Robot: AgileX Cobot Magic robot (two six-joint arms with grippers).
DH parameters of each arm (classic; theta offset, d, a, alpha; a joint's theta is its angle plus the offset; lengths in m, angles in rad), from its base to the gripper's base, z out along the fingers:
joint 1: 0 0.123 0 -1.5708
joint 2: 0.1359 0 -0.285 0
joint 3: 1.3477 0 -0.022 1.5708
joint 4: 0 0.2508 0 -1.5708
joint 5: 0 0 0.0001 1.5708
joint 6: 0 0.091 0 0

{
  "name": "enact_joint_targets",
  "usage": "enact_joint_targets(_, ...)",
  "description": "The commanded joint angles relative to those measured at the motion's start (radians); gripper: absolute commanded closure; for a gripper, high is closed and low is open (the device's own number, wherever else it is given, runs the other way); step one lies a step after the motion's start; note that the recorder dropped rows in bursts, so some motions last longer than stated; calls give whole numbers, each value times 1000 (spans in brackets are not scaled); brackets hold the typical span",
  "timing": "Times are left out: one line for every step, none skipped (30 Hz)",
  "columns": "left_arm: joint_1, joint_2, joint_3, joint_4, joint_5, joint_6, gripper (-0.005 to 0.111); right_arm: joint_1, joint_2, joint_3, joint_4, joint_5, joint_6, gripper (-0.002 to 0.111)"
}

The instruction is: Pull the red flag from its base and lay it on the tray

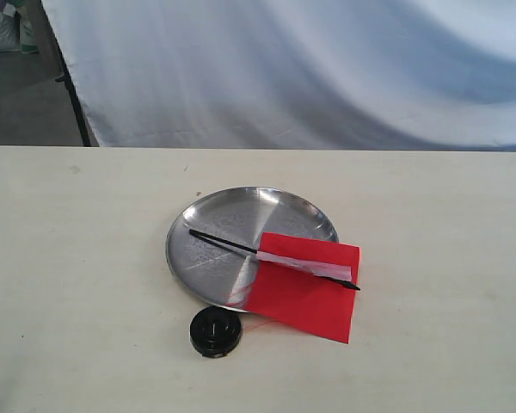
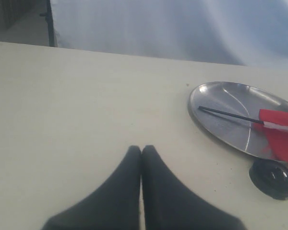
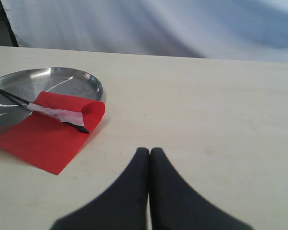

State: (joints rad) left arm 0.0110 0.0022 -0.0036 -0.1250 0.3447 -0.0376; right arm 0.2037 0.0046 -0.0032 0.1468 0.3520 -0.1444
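Note:
The red flag (image 1: 305,288) lies flat, its black stick (image 1: 228,243) across the steel tray (image 1: 215,224) and its cloth hanging over the tray's near right rim onto the table. The black base (image 1: 215,331) stands alone on the table just in front of the tray, with nothing in it. Neither arm appears in the exterior view. My left gripper (image 2: 141,149) is shut and empty, well away from the tray (image 2: 230,98), flag (image 2: 281,139) and base (image 2: 272,178). My right gripper (image 3: 150,151) is shut and empty, apart from the flag (image 3: 43,136) and tray (image 3: 62,79).
A cream table (image 1: 86,284) carries everything. A white cloth backdrop (image 1: 284,69) hangs behind its far edge, and a dark stand leg (image 1: 73,95) shows at the back left.

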Motion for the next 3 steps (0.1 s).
enact_joint_targets(2,-2,4,-10,-1,-4,107,2,-5,3,1,-2,-1,108)
enact_joint_targets(2,-2,4,-10,-1,-4,107,2,-5,3,1,-2,-1,108)
enact_joint_targets(2,-2,4,-10,-1,-4,107,2,-5,3,1,-2,-1,108)
